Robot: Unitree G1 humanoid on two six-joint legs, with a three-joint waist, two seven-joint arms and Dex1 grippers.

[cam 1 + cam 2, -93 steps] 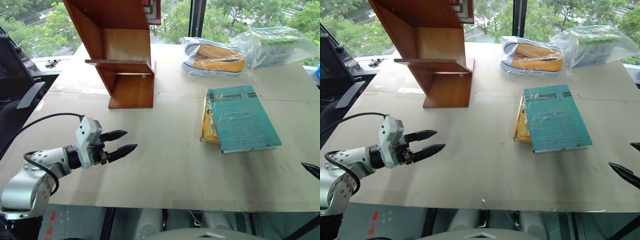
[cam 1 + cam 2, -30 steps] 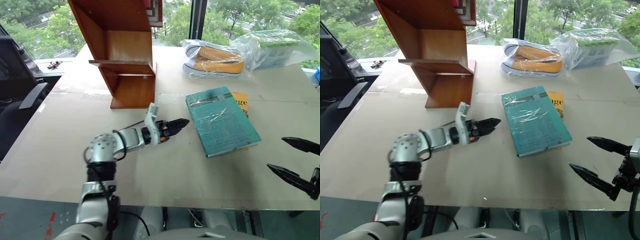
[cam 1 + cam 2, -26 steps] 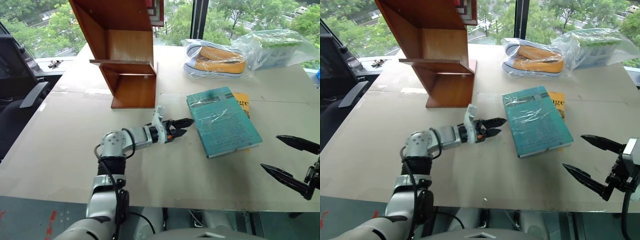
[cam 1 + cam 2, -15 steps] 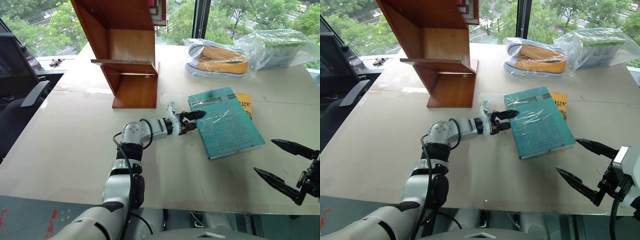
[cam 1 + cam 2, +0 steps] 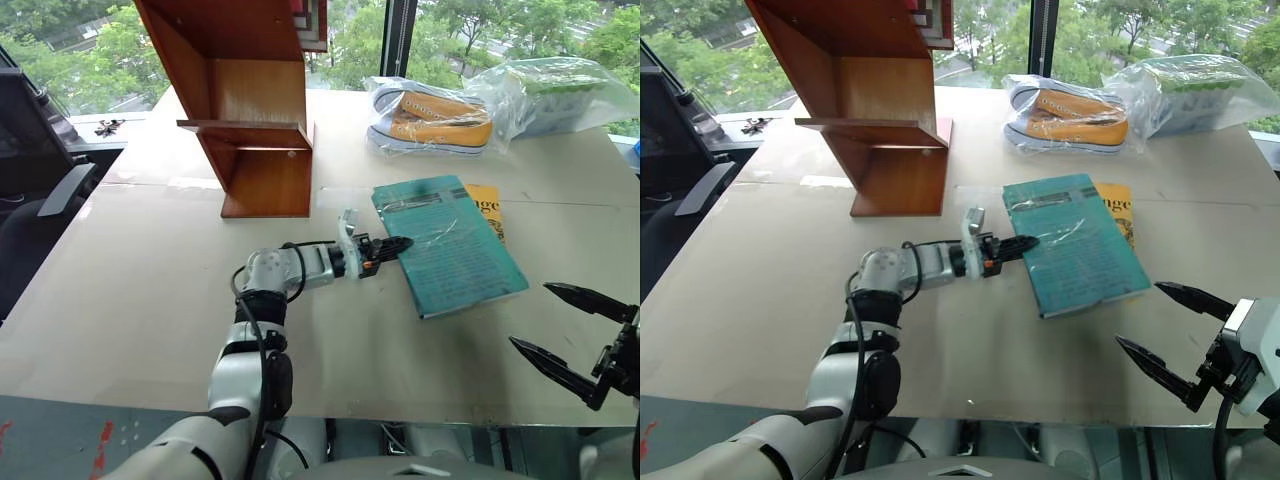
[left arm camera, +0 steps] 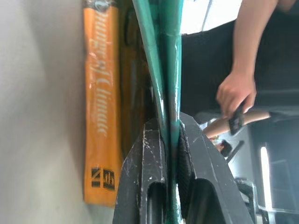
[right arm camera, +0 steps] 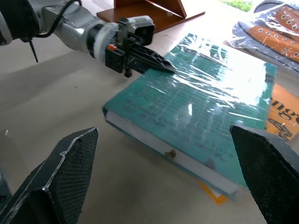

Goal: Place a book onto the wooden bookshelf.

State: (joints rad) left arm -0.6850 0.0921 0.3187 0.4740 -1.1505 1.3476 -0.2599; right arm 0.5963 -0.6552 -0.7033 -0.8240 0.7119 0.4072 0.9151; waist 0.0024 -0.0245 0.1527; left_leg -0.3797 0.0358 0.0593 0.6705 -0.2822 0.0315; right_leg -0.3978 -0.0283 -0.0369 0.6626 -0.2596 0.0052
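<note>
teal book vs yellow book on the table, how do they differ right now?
The teal book lies on top; the yellow book sits under it, mostly covered. The teal book's edge is pinched by the left gripper; the yellow book is untouched. The teal cover is plastic-wrapped with small print; the yellow shows large black lettering. Only the yellow book lies flat on the table.

The left arm stretches out low over the desk point(image 5: 120, 300), forearm nearly level, its wrist turned so the left gripper point(image 5: 392, 246) points toward the robot's right. Its jaws are pinched together on the near left edge of the book point(image 5: 450, 245); in the left wrist view the two black fingers point(image 6: 149, 177) press either side of the thin green cover. The right arm hangs back at the near right corner, and the right gripper point(image 5: 568, 335) hovers above the desk edge with its jaws spread wide, holding nothing.
</note>
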